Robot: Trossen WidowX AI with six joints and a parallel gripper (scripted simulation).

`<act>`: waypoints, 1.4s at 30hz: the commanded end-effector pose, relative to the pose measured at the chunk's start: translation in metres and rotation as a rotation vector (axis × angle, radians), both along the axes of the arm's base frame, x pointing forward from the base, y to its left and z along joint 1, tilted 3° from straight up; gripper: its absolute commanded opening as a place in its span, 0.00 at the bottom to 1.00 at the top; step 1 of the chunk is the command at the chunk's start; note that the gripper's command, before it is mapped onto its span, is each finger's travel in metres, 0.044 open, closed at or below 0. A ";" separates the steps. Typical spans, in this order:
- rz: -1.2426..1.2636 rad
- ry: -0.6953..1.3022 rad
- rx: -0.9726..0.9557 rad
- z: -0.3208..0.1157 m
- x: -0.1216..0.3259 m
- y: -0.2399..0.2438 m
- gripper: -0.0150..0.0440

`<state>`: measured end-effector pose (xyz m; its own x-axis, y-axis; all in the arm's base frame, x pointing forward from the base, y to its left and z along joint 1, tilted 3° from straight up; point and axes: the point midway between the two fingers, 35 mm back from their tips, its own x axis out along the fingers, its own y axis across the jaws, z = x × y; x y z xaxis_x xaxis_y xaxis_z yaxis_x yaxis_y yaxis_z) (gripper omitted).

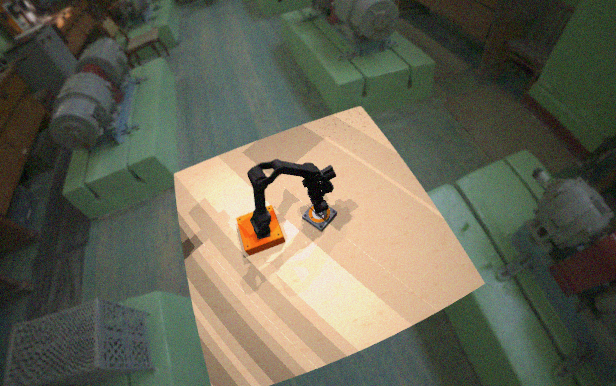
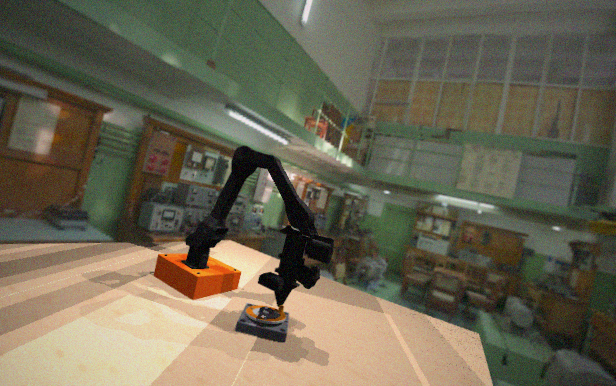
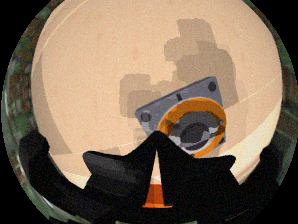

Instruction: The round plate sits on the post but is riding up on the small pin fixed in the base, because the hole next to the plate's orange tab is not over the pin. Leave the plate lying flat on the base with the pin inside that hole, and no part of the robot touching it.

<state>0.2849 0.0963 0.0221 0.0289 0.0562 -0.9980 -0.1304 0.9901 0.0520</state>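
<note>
So the wide pale wooden bench (image 1: 350, 280) carries everything here. The arm's orange box-shaped mount (image 1: 260, 231) sits near the middle of the bench, and just to its right in the top view is the grey square base block (image 1: 319, 216), close by but not touching the mount. The round orange-rimmed plate (image 2: 266, 314) lies on top of that block. The black arm (image 2: 260, 190) rises from the mount, arches over and comes down on the block's side, so the claw (image 2: 281, 303) ends up directly above the plate's rim, tips together right at it. From the wrist view, plate and block sit just ahead of the claw.
</note>
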 end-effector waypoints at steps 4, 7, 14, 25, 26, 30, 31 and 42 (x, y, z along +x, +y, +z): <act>0.001 -0.007 -0.002 0.002 0.011 -0.002 0.25; 0.001 -0.007 -0.002 0.002 0.015 -0.003 0.25; 0.001 -0.008 -0.003 0.003 0.023 -0.006 0.25; 0.001 -0.009 -0.003 0.004 0.030 -0.010 0.25; 0.001 -0.009 -0.003 0.004 0.030 -0.011 0.25; 0.001 -0.009 -0.003 0.004 0.033 -0.012 0.25; 0.001 -0.009 -0.003 0.004 0.033 -0.013 0.25; 0.001 -0.010 -0.004 0.032 0.034 -0.015 0.25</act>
